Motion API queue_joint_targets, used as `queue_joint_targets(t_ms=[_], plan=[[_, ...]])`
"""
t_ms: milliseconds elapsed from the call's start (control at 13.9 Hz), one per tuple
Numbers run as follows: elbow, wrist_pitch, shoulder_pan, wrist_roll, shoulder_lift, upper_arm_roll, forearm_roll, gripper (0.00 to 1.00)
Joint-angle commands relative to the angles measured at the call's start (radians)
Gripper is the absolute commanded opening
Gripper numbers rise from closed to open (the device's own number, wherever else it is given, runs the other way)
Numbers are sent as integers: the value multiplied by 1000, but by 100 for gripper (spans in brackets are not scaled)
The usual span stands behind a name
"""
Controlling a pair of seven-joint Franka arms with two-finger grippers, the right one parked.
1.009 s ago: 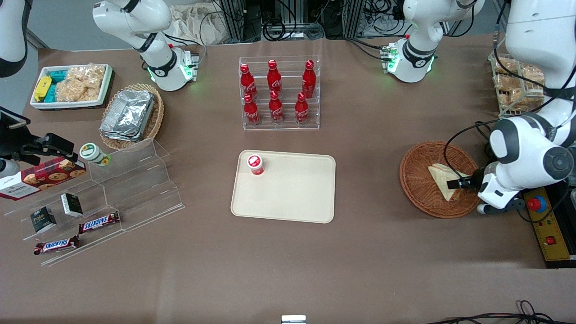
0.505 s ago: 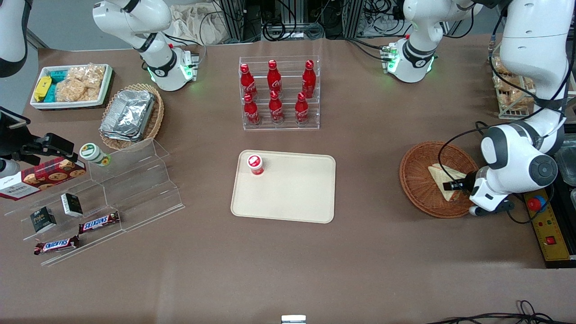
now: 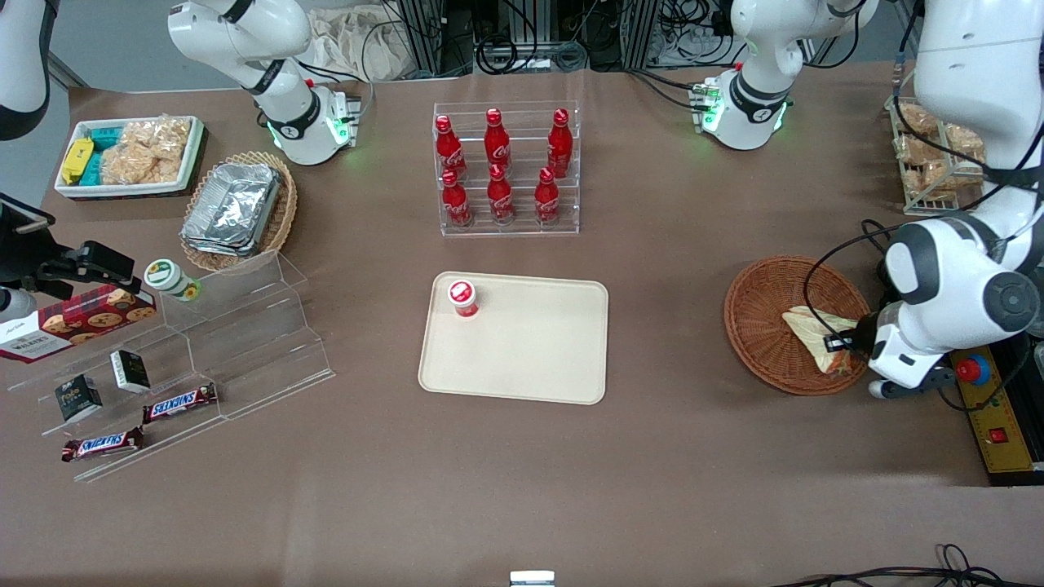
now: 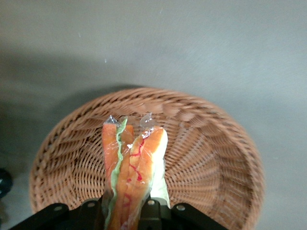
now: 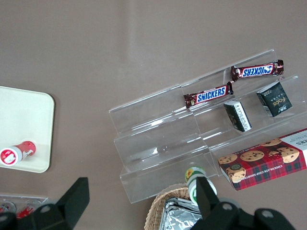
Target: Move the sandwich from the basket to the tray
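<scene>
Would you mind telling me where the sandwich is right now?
The sandwich is over the round basket at the working arm's end of the table, clamped in the gripper; the wrist view shows it between the fingers.

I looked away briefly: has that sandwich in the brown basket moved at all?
Yes. The sandwich, clamped in the gripper, has shifted nearer the front camera within the basket and turned.

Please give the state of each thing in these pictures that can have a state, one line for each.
tool: shut on the sandwich, over the basket.
sandwich: wrapped in clear film, gripped with its filling edge showing.
basket: on the table; only the sandwich shows over it.
tray: flat on the table, one small red-capped bottle on it.
</scene>
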Motion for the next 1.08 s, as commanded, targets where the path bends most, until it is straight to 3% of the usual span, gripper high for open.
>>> queue_joint_targets(t_ms=[0,288,360,505,649,865,1009], plan=[[17,-104,-2,-24,-142,-21,11,23],[38,-245,-2,-56,-324,-73,22,24],[65,-318,-2,-76,-349,-96,56,24],[174,-496,-2,-137,-377,-180,120,24],[271,-610,-2,-229,-371,-266,128,24],[308,-633,-2,-446,-357,-444,130,24],[308,-617,-3,-563,-302,-564,178,24]])
